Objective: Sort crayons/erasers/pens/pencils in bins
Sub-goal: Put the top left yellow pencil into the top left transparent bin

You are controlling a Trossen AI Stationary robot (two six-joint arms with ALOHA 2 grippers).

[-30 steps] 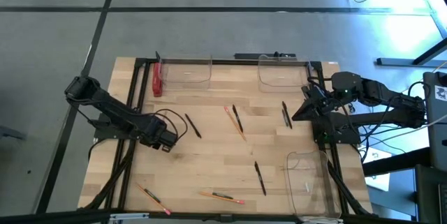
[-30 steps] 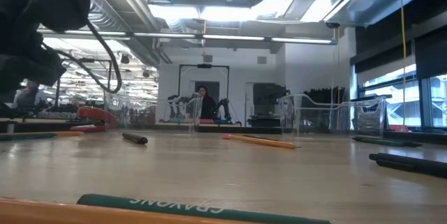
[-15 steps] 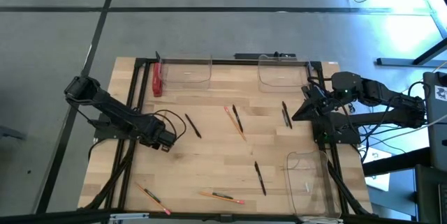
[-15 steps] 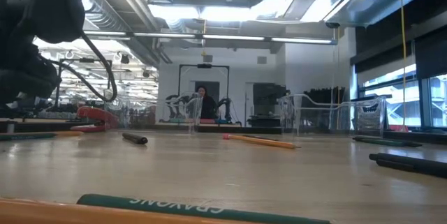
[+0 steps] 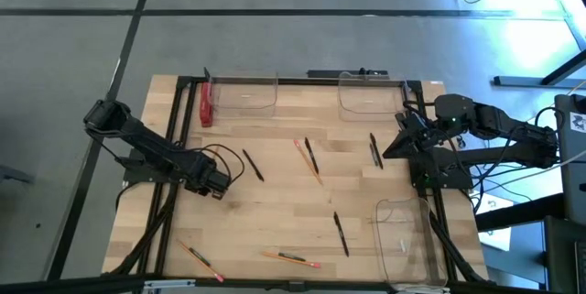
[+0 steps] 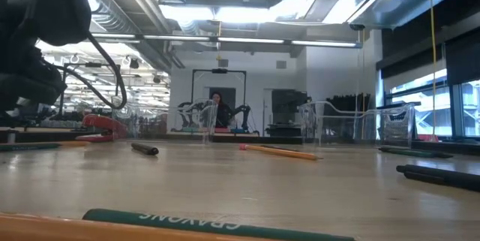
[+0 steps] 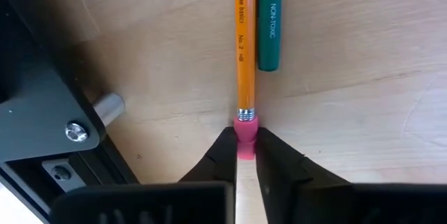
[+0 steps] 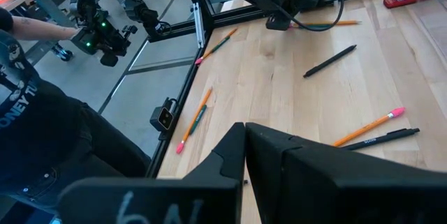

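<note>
Wooden table (image 5: 275,212) carries scattered pens and pencils. Left gripper (image 7: 245,155) fingers pinch a pencil (image 7: 244,42) by its eraser end, apparently for binning. Right gripper (image 8: 244,165) waits clenched, empty.

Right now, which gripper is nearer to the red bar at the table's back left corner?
Left. The left gripper sits low on that side of the table as the red bar, closed on a pencil's eraser end. The right gripper waits across the table.
</note>
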